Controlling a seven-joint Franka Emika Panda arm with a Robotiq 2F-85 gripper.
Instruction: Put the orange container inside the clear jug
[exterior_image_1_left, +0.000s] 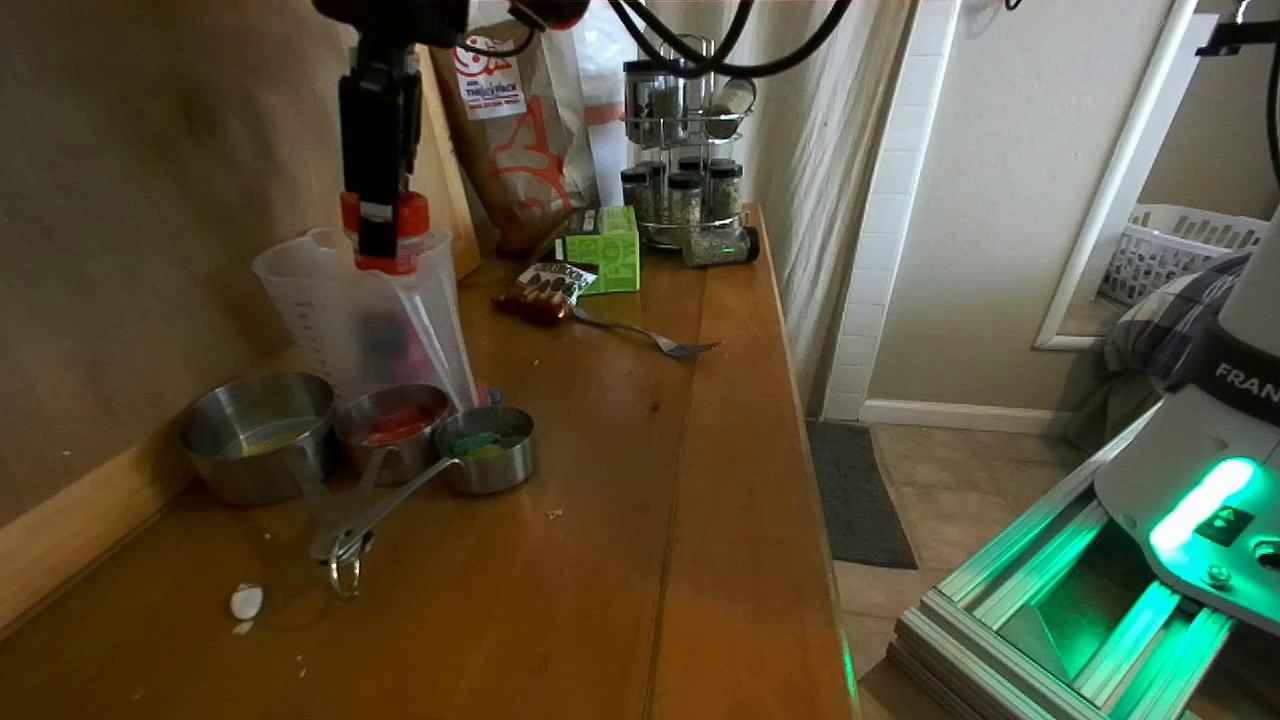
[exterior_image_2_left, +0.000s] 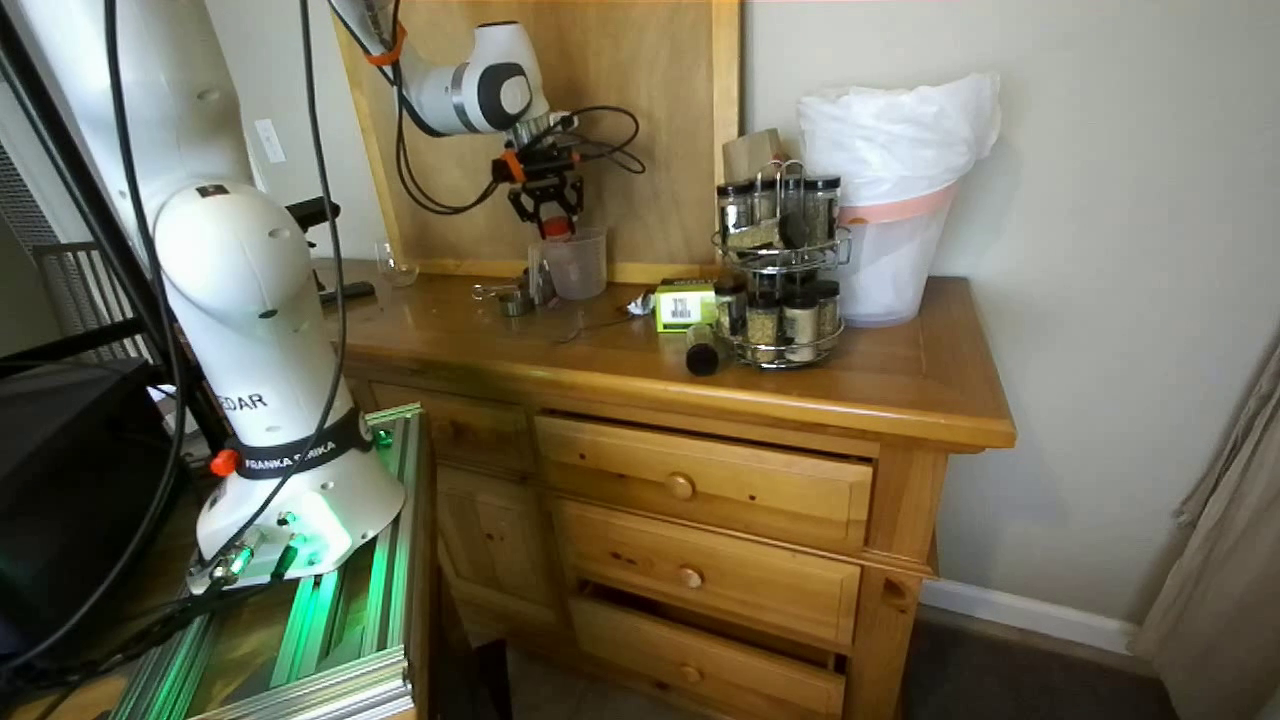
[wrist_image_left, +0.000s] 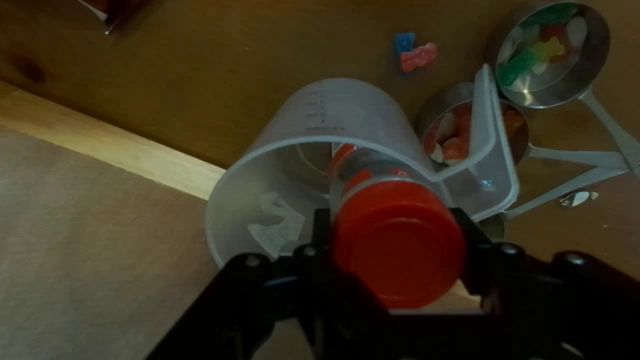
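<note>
The orange container (exterior_image_1_left: 412, 216) shows mainly as a red-orange cap, also in another exterior view (exterior_image_2_left: 556, 229). In the wrist view (wrist_image_left: 395, 245) its clear, red-marked body extends below the cap. The clear jug (exterior_image_1_left: 325, 300) stands upright by the wall board; it also shows in an exterior view (exterior_image_2_left: 580, 268) and the wrist view (wrist_image_left: 345, 107). My gripper (exterior_image_1_left: 380, 232) is shut on the container, one finger each side of the cap in the wrist view (wrist_image_left: 394, 225). The container's lower part is inside the jug's opening, near the handle side. Its bottom is hard to see.
Several metal measuring cups (exterior_image_1_left: 485, 470) with candies stand by the jug handle. Loose candies (wrist_image_left: 417, 56) lie beside the jug. A snack bag (exterior_image_1_left: 545, 290), fork (exterior_image_1_left: 650, 335), green box (exterior_image_1_left: 610, 250) and spice rack (exterior_image_1_left: 690, 180) stand or lie beyond it.
</note>
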